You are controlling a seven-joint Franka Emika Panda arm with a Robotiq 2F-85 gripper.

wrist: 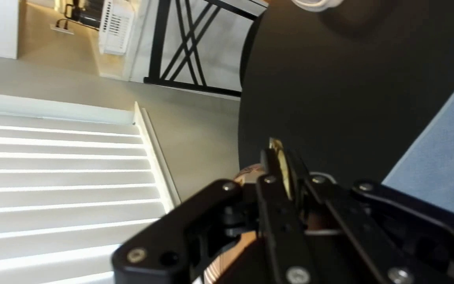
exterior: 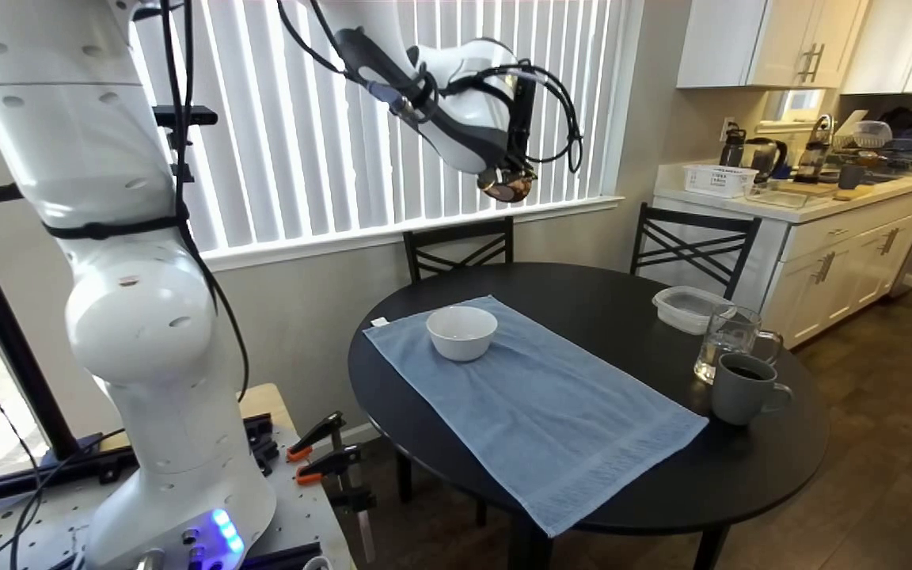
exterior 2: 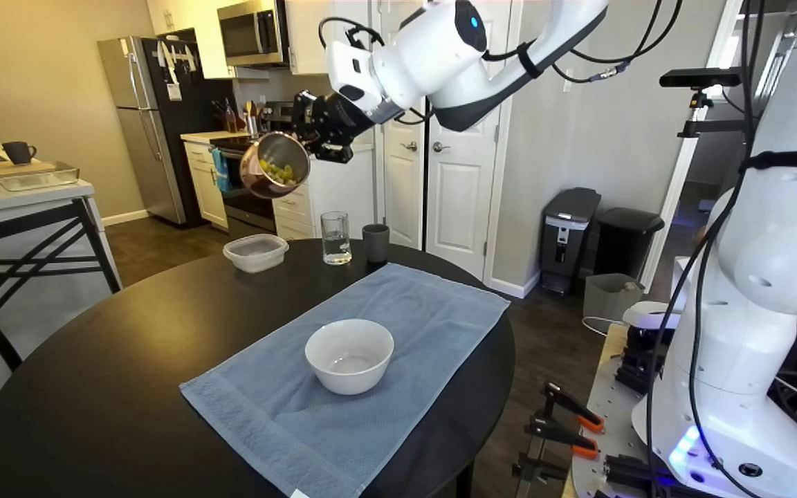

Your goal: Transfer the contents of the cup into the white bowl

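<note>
Your tool (wrist: 284,158) is clenched on the cup (exterior 2: 253,173), its fingers (wrist: 274,205) pressed close together with a thin gold-coloured strip (wrist: 283,167) between them; whether that is rim or handle, you cannot tell. The copper-toned cup sits right at the tool's tips, touching, and in the wrist view it is mostly hidden behind them. In an exterior view you see it held in the air, tilted, its mouth facing you and yellow-green pieces (exterior 2: 277,173) inside.

As for writing, a small white tag (exterior: 379,322) sticks out from a short edge of the blue towel (exterior 2: 412,346); any print on it is too small for you to read. Dark marks on the white basket (exterior: 719,180) in the background are rows of slots, not lettering.

Lower than the cup and well apart from it, the white bowl (exterior 2: 350,377) stands upright on the towel, nearer the tagged edge. Towards the rim of the tabletop (exterior 2: 122,387) you have a clear plastic container (exterior 2: 255,259), a glass mug (exterior 2: 335,225) with clear liquid (exterior 2: 336,250), and a grey mug (exterior 2: 376,243) just beside a corner of the towel.
</note>
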